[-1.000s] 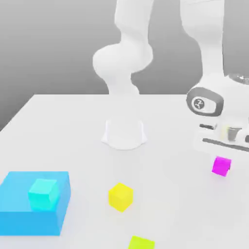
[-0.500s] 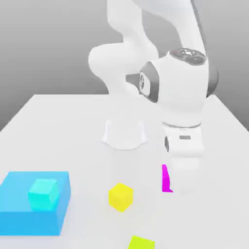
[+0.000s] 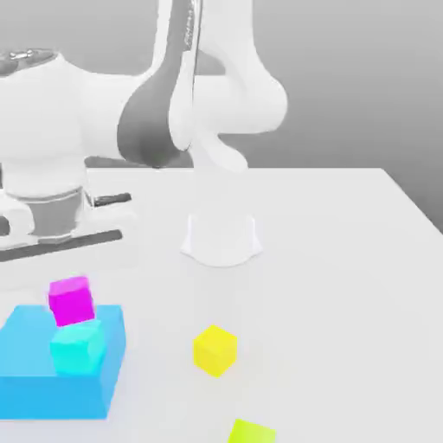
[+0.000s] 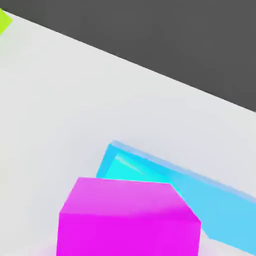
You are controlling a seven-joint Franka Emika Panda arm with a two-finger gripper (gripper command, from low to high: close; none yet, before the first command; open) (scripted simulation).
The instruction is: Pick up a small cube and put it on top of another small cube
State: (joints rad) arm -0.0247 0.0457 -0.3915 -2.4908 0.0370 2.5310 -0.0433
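While the magenta cube (image 3: 71,299) sits tilted at the turquoise cube's (image 3: 76,347) top edge, lower left of the exterior frame, stacking looks nearly done; release remains, and I cannot tell the fingers' state

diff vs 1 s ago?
The pink cube went from the table at the exterior view's right to the left, now just above the cyan cube on the blue block. The arm swung the same way. Cyan cube, blue block, yellow cube and green cube unmoved.
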